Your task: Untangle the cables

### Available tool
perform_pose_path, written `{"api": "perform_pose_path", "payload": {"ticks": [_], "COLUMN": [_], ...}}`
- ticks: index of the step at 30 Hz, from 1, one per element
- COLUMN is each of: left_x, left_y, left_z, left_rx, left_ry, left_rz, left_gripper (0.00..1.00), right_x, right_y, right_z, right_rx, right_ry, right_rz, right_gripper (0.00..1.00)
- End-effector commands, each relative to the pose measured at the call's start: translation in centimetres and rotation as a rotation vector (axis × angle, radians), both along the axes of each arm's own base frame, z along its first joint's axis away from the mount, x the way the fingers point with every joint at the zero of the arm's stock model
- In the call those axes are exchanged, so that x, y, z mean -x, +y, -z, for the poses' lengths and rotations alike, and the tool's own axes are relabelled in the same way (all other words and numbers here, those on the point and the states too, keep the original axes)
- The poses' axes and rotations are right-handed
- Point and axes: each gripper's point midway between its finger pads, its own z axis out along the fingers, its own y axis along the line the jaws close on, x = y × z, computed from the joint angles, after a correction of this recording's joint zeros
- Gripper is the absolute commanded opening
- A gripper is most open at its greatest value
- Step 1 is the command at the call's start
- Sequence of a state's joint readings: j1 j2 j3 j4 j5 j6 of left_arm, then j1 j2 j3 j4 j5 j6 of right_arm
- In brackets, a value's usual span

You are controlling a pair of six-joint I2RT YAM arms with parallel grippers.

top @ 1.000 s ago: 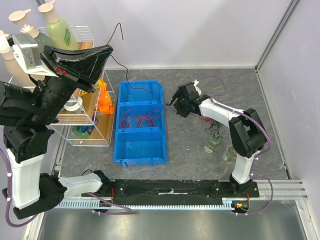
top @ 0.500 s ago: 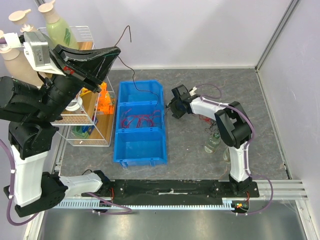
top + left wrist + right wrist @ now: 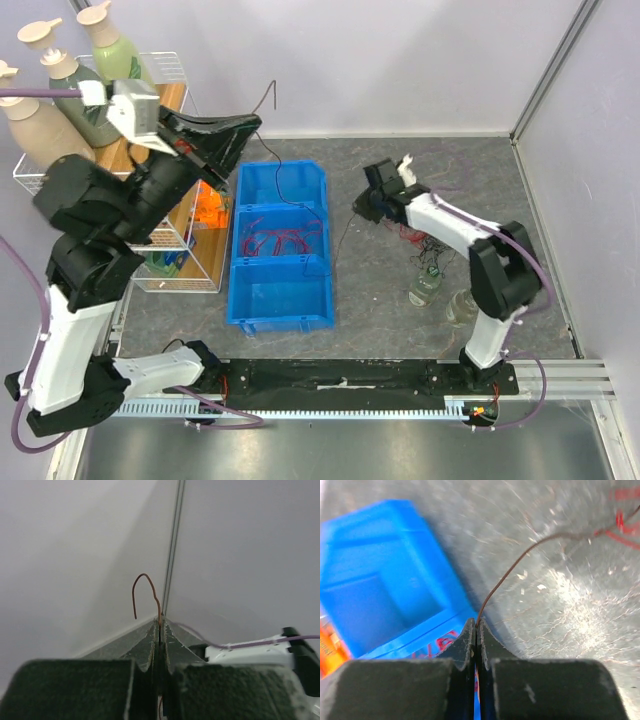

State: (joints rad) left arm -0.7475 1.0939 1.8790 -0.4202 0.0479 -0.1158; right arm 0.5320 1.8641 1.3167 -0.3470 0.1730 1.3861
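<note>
Left claw [image 3: 159, 626], pinched shut on a thin dark cable [image 3: 143, 574], holds it upright above the blue bin's [image 3: 280, 295] far end. Right claw [image 3: 476, 625], beside the bin, clamps a dark strand [image 3: 500, 580] running straight out from its tips.

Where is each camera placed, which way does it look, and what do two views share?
Top external: above, behind the bases, looking down at grey table, left gripper, right gripper.
Left wrist: on the raised left arm, facing white walls; own shut fingers pinch a hooked brown cable.
Right wrist: low, facing the table; own shut fingers pinch a thin dark cable.
Shared: top and right wrist both show the blue plastic bin.
</note>
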Motion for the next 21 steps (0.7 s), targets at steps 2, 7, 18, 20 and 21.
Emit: {"api": "perform_pose_path", "payload": {"ticks": [2, 7, 18, 20, 21], "left_x": [-4.7, -5.9, -6.0, -5.4, -5.1], "left_y": [-1.7, -4.3, -3.7, -2.9, -2.4], "left_z": [4.5, 5.9, 10.0, 11.2, 12.0], "left_rx": [-0.067, -0.080, -0.184, -0.225, -0.253], "left_ry": [0.092, 0.137, 0.222, 0.244, 0.262], "left_rz": [-0.106, -0.045, -0.076, -0.084, -0.091], "left_gripper": [0.02, 0.02, 0.02, 0.02, 0.02], "right_x": [-1.1, 0.4, 8.1, 9.9, 10.7], "right_y": [-4.0, -12.2, -3.1, -0.8, 0.1], "right_z": [-16.2, -29.0, -29.5, -29.5, -29.8], "right_rx": [0.144, 0.285, 0.265, 0.200, 0.164], "right_ry": [-0.427, -0.748, -0.768, -0.790, -0.812], "right_rz": [-0.270, -0.308, -0.879, -0.933, -0.950], "right_gripper": [0.00, 0.00, 0.00, 0.00, 0.00]}}
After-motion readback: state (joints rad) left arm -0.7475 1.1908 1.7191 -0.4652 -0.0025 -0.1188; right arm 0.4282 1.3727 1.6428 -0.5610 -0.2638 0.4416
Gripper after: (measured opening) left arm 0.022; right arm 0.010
